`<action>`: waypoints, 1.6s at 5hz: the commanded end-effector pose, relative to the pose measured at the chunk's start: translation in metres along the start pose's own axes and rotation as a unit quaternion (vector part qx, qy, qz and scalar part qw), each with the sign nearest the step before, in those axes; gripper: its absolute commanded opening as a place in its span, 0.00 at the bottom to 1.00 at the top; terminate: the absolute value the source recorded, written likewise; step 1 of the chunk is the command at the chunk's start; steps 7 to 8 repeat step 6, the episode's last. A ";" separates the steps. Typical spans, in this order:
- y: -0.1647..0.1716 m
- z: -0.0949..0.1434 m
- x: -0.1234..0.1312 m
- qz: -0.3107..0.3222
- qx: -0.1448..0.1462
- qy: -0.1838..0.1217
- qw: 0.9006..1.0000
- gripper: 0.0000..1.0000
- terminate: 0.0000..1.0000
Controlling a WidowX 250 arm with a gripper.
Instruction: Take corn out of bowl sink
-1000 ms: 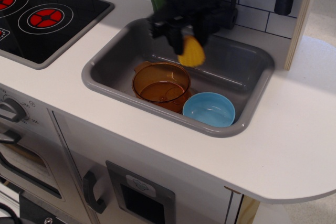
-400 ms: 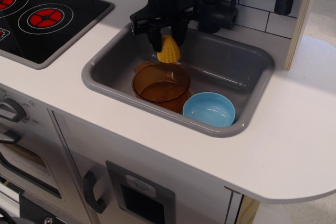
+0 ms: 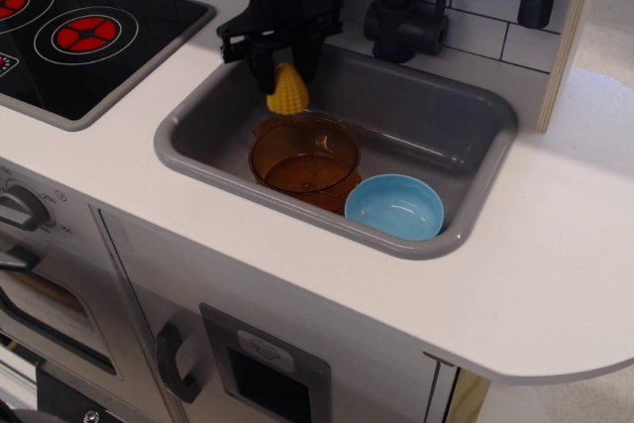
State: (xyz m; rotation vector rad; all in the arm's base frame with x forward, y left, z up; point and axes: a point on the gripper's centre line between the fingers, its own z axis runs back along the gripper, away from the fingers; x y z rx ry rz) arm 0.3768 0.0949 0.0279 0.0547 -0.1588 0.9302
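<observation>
My black gripper (image 3: 285, 78) is shut on the yellow corn (image 3: 287, 93) and holds it in the air over the back left part of the grey sink (image 3: 198, 151), just above the far rim of the orange pot. The light blue bowl (image 3: 396, 207) sits empty in the sink's front right corner, well to the right of the gripper and the corn.
A transparent orange pot (image 3: 304, 158) with handles stands in the sink next to the bowl. A black faucet (image 3: 404, 17) rises behind the sink. A stove top with red burners (image 3: 84, 35) lies to the left. White counter (image 3: 555, 274) surrounds the sink.
My gripper has moved left with the corn in it, from above the sink's middle to its back left part. The bowl and pot have not moved.
</observation>
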 end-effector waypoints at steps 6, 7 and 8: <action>0.011 0.012 0.031 0.026 0.022 -0.050 0.998 1.00 1.00; 0.011 0.012 0.031 0.026 0.022 -0.050 0.998 1.00 1.00; 0.011 0.012 0.031 0.026 0.022 -0.050 0.998 1.00 1.00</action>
